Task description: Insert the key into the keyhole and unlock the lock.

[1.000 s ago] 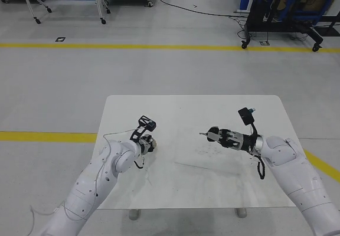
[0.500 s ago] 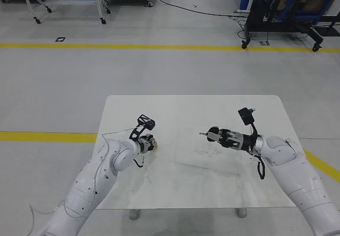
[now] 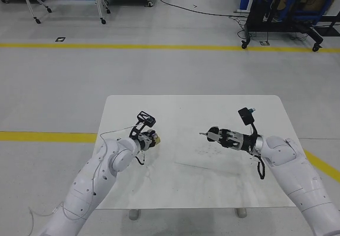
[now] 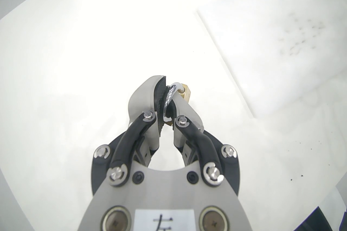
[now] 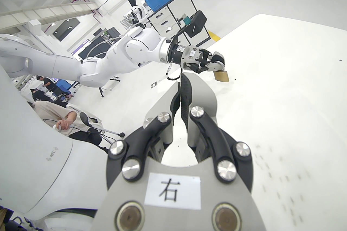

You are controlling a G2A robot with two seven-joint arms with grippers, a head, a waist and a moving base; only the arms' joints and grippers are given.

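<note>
Two grippers over a white matte table (image 3: 188,183), well apart.

Left gripper (image 3: 149,140): clamped narrow on the lock (image 3: 156,140), over the table's left half. Left wrist view shows the grip detail. The black ribbed rubber pads (image 4: 160,91) of the left gripper (image 4: 168,93) pinch the curved, polished steel shackle (image 4: 170,96), with the lock's brass body (image 4: 187,92) poking out past one fingertip. Right wrist view gives the side-on look the others don't: the boxy, smooth brass lock (image 5: 221,76) hangs under the left gripper (image 5: 218,62) just above the tabletop. Can't tell if it touches.

A thin white sheet (image 4: 271,53) lies flat on the table beside that gripper, with a straight edge and faint grey speckles.

Right gripper (image 3: 209,134): over the table's right half, tips pointing toward the lock. In its own wrist view the right gripper (image 5: 181,85) has its ribbed pads (image 5: 187,96) pressed together, no gap. Top view adds a thin grey sliver sticking out of the tips, the key (image 3: 202,134). It is too small for detail.
</note>
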